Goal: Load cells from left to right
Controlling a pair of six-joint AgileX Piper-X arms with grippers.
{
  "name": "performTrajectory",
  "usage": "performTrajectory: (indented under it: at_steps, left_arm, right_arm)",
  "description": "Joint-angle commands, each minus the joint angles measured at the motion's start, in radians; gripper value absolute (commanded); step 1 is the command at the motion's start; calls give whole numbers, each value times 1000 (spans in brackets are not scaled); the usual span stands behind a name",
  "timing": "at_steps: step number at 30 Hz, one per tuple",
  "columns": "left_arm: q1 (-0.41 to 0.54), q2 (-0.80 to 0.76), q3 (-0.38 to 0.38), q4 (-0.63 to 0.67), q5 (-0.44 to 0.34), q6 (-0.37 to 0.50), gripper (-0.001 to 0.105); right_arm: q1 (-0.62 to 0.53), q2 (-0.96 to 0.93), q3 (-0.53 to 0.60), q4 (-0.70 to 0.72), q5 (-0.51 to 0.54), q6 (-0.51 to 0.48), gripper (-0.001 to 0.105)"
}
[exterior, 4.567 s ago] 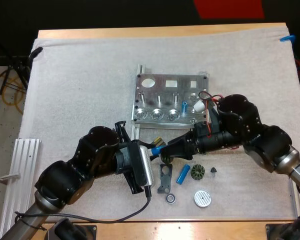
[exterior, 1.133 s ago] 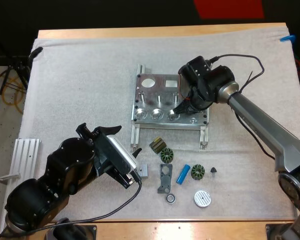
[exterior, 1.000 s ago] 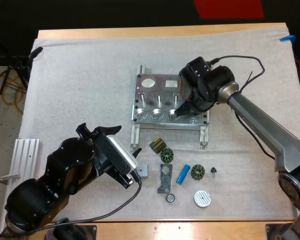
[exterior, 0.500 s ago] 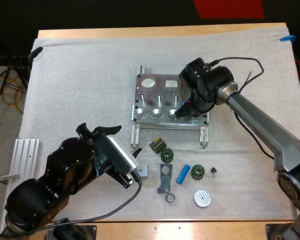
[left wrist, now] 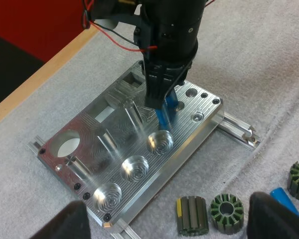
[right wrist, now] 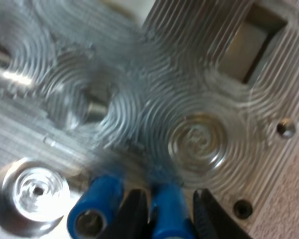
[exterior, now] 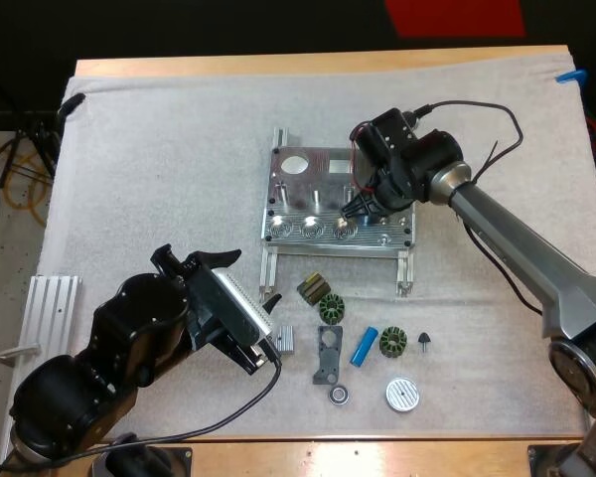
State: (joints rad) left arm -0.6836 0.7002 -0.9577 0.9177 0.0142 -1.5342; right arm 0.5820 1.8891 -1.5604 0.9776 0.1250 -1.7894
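Fixture: a silver machined metal fixture lies flat on the white mat. All places below are taken from it.
Pockets: three round pockets run along the fixture's near edge. In the left wrist view all three are empty.
Right gripper: the right gripper stands over the fixture's right half, pointing down. Its black fingers are drawn in narrow and press on a bright blue cylinder from both sides.
Held cell: the bright blue cylinder is tilted, with its lower end to the right of another blue cylinder that stands beside the rightmost pocket. Whether it touches the metal cannot be told.
Left gripper: the left gripper is well apart from the fixture, off its near left corner. Its fingers are spread wide with nothing between them.
Spare cell: a loose blue cylinder lies on the mat beyond the fixture's near edge, apart from it.
Small parts: also beyond the near edge lie two green toothed rings, a dark slotted block, a black bracket plate, a small black cone and a round silver disc.
Rail: a ribbed aluminium rail lies well to the fixture's left.
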Motion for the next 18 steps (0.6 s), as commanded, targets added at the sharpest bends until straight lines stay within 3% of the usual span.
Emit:
performTrajectory:
  at_steps: [1, 18]
  left_arm:
    - [0, 0, -7, -2, -14, -14, 65]
    - [0, 0, -7, -2, -14, -14, 65]
  right_arm:
    - [-1, 18, 0, 1, 12, -1, 0]
    - [-1, -70, 0, 54, 1, 14, 0]
